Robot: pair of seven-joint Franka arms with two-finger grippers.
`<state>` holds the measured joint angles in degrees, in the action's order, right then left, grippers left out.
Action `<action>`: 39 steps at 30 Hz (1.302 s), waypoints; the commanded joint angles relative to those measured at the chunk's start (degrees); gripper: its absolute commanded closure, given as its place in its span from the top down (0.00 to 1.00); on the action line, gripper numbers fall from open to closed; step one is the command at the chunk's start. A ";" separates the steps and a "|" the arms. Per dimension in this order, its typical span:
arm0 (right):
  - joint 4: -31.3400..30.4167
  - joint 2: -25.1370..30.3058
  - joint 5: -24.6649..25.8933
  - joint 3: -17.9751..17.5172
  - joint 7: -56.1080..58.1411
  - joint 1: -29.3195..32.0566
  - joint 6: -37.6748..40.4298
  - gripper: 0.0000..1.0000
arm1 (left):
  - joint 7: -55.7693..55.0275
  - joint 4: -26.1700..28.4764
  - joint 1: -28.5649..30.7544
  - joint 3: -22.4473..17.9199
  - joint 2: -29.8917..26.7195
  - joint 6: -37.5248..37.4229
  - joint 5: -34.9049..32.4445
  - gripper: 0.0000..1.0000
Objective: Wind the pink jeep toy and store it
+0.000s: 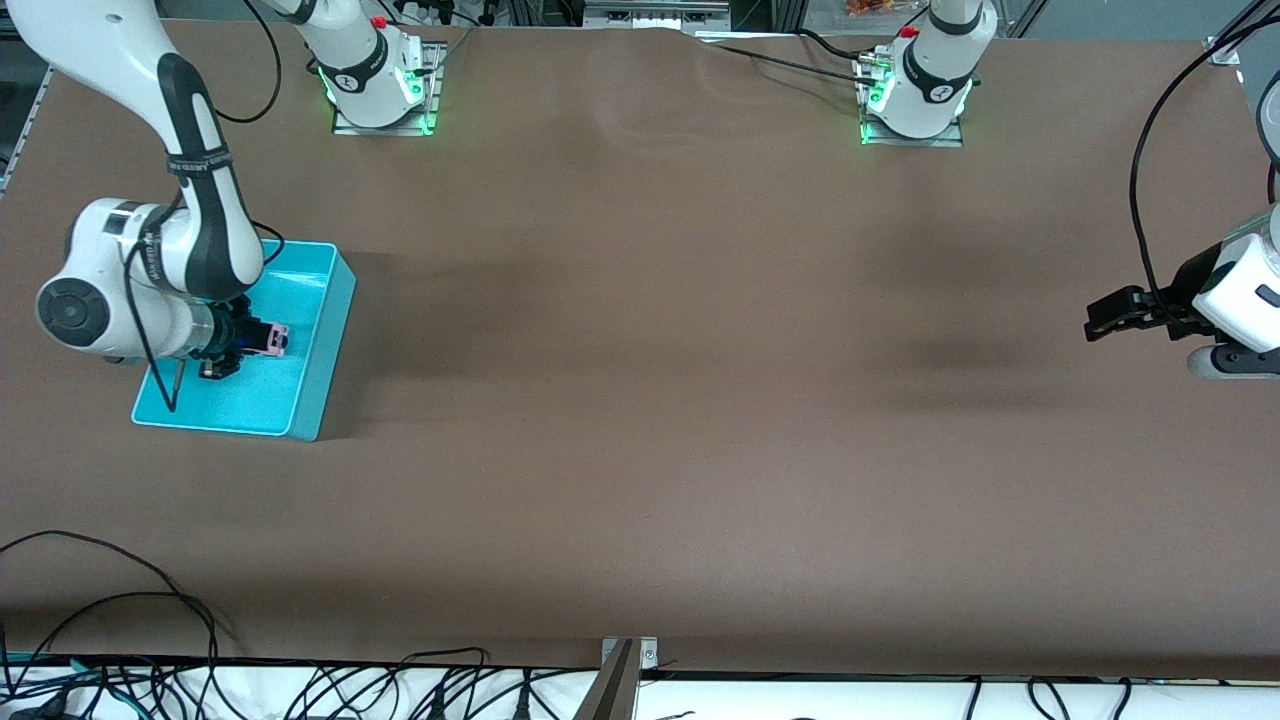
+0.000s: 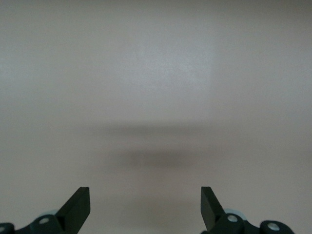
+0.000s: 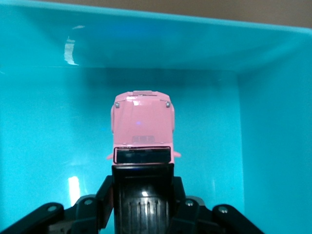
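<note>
Right claw (image 1: 250,340) grips pink jeep toy (image 3: 143,126), nose pointing away, over cyan bin (image 1: 320,330).

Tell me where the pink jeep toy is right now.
The pink jeep toy is clamped in the right gripper, over the inside of the cyan bin at the right arm's end of the table.

No legible text, brand, number or sign anywhere. Faint white lettering on dark band of right arm (image 1: 197,160), too small to read. Round white marks on black collars of both arm bases (image 1: 345,83), symbol only, not decipherable. Nothing printed on cyan bin (image 1: 330,330), pink jeep toy (image 3: 143,127) or worktop (image 1: 650,400).
</note>
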<state>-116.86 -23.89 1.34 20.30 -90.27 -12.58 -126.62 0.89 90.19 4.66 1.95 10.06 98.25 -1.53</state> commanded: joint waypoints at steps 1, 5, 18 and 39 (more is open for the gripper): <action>-2.50 1.04 0.33 0.09 0.35 0.45 -2.76 0.25 | 0.25 0.95 0.44 0.51 -1.01 -0.43 -1.19 1.00; -2.41 1.04 0.24 0.00 0.35 0.36 -2.58 0.50 | 0.25 0.95 0.44 0.51 -1.01 -0.43 -1.19 1.00; 1.01 2.89 0.68 -0.43 0.79 -0.52 6.45 1.00 | 0.25 0.95 0.44 0.51 -1.01 -0.43 -1.19 1.00; 19.29 3.06 0.68 0.00 9.58 -0.26 35.64 1.00 | 0.25 0.86 0.44 0.51 -0.92 -0.43 -1.19 1.00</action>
<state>-101.30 -20.59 1.35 20.32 -82.59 -13.26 -95.68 0.89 90.22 4.66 1.95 10.06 98.25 -1.53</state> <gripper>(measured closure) 0.000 0.000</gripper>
